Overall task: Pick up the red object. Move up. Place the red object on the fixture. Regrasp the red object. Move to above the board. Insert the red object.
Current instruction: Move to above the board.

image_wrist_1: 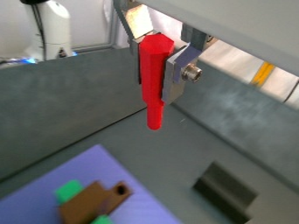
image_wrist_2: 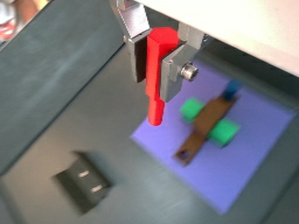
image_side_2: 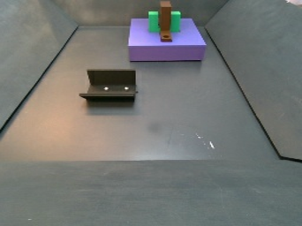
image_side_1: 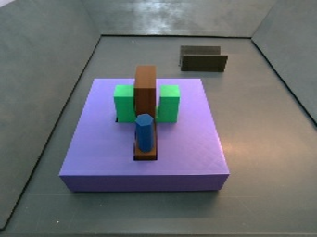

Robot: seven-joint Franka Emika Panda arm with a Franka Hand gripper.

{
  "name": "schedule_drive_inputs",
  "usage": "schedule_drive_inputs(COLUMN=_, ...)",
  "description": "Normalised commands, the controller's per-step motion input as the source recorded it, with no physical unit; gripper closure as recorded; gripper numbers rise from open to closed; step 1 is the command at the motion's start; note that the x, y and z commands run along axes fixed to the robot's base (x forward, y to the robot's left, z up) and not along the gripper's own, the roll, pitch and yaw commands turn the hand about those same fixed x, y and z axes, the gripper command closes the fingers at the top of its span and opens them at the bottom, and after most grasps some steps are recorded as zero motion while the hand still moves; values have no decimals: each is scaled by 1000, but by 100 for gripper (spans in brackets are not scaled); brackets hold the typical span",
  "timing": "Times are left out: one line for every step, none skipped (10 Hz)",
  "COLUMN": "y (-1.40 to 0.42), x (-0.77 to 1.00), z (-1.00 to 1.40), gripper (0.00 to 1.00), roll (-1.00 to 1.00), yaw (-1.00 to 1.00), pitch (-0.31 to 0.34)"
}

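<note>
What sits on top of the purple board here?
On the board sit two green blocks, a brown slab and a blue cylinder. The gripper holds the red object overhead.

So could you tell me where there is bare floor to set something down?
Bare floor lies between the fixture and the board, and on the near side of the fixture. The board's middle is crowded with blocks. The gripper, high above, holds the red object.

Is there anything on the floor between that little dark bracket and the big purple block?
Nothing: in both side views bare grey floor separates the fixture from the board. The jaws of the gripper, seen only in the wrist views, hold the red object above.
</note>
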Motion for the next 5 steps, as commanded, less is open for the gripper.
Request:
schedule_drive_inputs(y=-162, x=-141, z=27, gripper=100, roll=-1000, yaw=-24, pitch=90)
schedule_drive_inputs(y=-124, x=-119, z=30, gripper=100, roll=-995, yaw=-28, pitch=83)
schedule_drive_inputs(y=-48, x=-95, z=8, gripper=100, roll=-669, yaw=-11, pitch=30)
schedule_drive_inputs(y=-20, x=-73, z=-1, gripper=100, roll=-465, yaw=-9, pitch=4)
schedule_drive_inputs(y=-7, x=-50, z=6, gripper=100, roll=-271, yaw=-2, pitch=-5)
